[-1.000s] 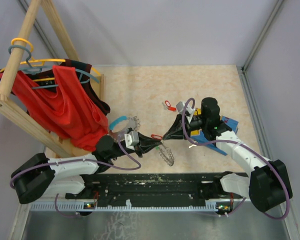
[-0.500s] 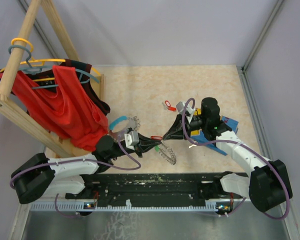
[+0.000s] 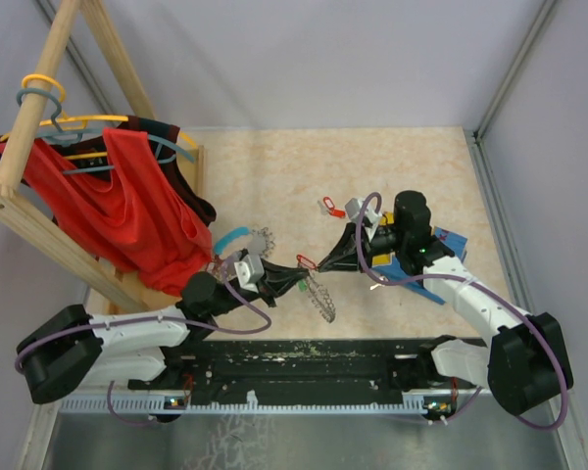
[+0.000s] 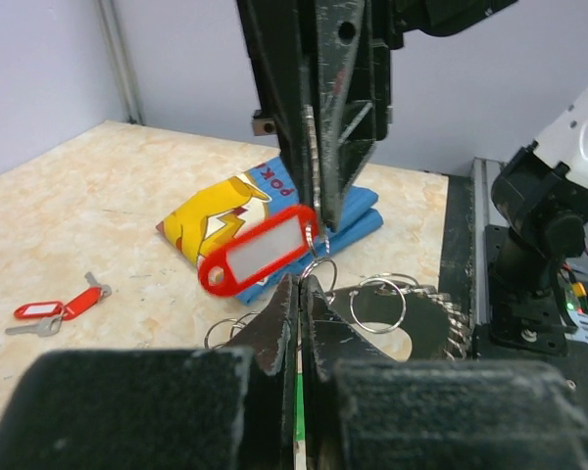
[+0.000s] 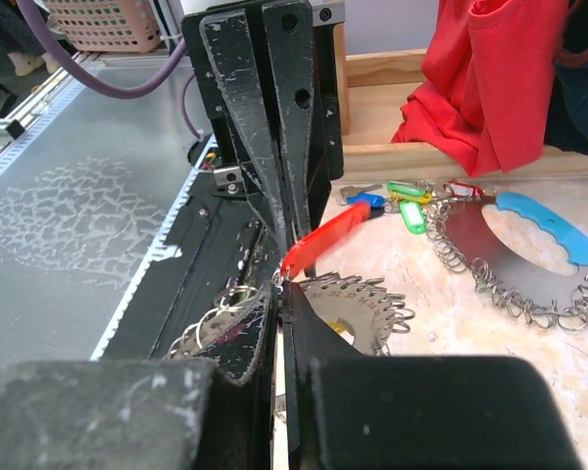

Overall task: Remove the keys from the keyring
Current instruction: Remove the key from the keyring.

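- The left jaws and right jaws meet tip to tip above the tabletop [image 3: 392, 166], both pressed together.
- The right jaws seem to pinch the ring end of a red key [image 4: 260, 253] tag; the tag slants away between the two tips.
- The left jaws close at a silver loop [image 4: 320, 275] just under the tag; we cannot tell if it is clamped.
- The keyring [image 4: 416, 318] sits just beyond the left tips, so we judge the coming pull should run along the tag's length.

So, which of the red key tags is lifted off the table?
The red tag hanging at the right hand's tip; the loose red tag lies flat on the table.
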Controlling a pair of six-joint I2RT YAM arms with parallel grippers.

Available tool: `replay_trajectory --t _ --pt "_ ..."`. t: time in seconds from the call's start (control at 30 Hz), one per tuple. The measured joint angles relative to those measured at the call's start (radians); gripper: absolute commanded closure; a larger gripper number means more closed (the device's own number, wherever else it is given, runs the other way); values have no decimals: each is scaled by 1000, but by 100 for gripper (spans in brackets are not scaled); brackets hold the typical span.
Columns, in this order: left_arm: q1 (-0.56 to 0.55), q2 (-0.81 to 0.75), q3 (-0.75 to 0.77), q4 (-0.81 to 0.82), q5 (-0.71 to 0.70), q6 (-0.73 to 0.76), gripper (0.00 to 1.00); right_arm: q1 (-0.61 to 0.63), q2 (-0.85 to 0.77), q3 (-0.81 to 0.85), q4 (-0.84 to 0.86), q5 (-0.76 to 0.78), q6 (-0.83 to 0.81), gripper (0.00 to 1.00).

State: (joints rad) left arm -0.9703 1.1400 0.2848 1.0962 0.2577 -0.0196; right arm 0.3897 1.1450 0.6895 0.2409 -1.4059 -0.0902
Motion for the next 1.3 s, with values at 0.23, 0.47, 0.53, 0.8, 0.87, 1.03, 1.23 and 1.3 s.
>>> replay_trajectory --t 0.23,0.47,0.53,0.8,0.87,1.03,1.23,1.3 --pt "-1 -4 -41 84 -72 -50 100 1 0 0 20 6 -2 100" --pt "-1 7 -52 134 -85 -85 100 6 0 -1 63 8 15 100" --pt "0 12 -52 140 -83 -87 100 6 0 -1 66 8 17 100" --pt "2 -6 -51 87 -70 -70 100 6 5 -1 -13 13 -45 77" --pt "2 -18 -51 54 -70 -64 100 6 7 -1 -53 14 -77 69" --pt "2 -48 -51 -11 -66 -57 100 6 8 -1 -137 19 -158 53" --pt "2 -55 -46 -64 -31 -55 100 26 8 -1 -215 47 -270 46" --pt "2 -56 -39 -81 -19 -55 100 35 8 -1 -232 56 -304 45"
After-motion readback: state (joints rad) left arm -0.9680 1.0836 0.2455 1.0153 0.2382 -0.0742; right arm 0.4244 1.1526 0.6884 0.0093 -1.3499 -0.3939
